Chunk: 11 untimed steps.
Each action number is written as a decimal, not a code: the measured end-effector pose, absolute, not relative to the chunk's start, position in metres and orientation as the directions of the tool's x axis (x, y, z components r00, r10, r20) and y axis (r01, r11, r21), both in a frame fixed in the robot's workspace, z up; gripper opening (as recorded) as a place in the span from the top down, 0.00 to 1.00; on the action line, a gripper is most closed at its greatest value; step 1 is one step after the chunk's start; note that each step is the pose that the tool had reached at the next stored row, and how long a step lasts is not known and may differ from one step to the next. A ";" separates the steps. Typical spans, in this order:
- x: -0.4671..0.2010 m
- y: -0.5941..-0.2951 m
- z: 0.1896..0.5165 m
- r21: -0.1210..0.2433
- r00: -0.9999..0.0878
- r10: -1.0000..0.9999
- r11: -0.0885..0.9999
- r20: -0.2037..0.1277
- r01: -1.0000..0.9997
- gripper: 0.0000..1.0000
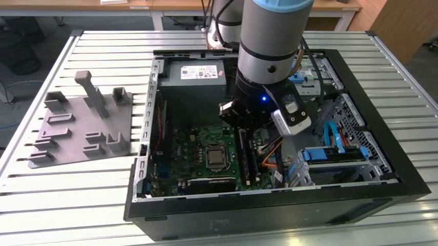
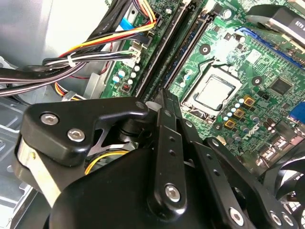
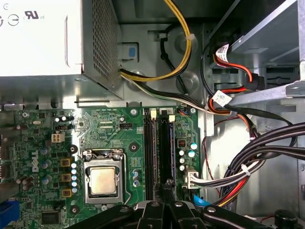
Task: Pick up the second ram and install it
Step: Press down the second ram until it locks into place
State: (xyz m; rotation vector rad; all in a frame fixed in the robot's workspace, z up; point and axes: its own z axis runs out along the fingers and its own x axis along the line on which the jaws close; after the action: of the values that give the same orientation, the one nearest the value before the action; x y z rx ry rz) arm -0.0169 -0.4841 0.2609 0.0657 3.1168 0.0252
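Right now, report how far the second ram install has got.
Done: the gripper is down inside the open black computer case, directly over the two long black memory slots beside the square silver CPU. In hand: it lines up with the slot nearer the cables. Left: whether the second ram is seated is hidden.

I work in a place that looks like a robotics lab or an electronics workshop. An open black metal computer case (image 1: 356, 200) lies on its side on a desk of pale grey slatted metal profiles (image 1: 68, 205). Inside it I see a green printed motherboard (image 3: 109, 129) and bundles of coloured cables (image 3: 257, 162). Beside the case lies a grey plastic holder plate with upright blocks (image 1: 82, 123). Behind stand light wooden tables (image 1: 171, 5) on a grey floor.
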 end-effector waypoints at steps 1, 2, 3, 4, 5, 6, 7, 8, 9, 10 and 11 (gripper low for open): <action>-0.017 -0.484 0.261 0.017 -0.999 0.042 0.999 -0.024 0.042 0.90; -0.017 -0.484 0.261 0.017 -0.999 0.042 0.999 -0.024 0.042 0.90; -0.017 -0.484 0.261 0.017 -0.999 0.042 0.999 -0.024 0.042 0.90; -0.017 -0.484 0.261 0.017 -0.999 0.042 0.999 -0.024 0.042 0.90; -0.017 -0.484 0.261 0.017 -0.999 0.042 0.999 -0.024 0.042 0.90; -0.017 -0.484 0.261 0.017 -0.999 0.042 0.999 -0.024 0.042 0.90; -0.017 -0.484 0.261 0.017 -0.999 0.042 0.999 -0.024 0.042 0.90; -0.017 -0.484 0.261 0.017 -0.999 0.042 0.999 -0.024 0.042 0.90; -0.017 -0.484 0.261 0.017 -0.999 0.042 0.999 -0.024 0.042 0.90; -0.017 -0.482 0.260 0.017 -0.999 0.042 0.999 -0.024 0.042 0.90; -0.017 -0.480 0.259 0.017 -0.999 0.042 0.999 -0.024 0.042 0.90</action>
State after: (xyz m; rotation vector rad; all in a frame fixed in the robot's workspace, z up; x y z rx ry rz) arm -0.0169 -0.4796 0.2594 0.0658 3.1169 0.0258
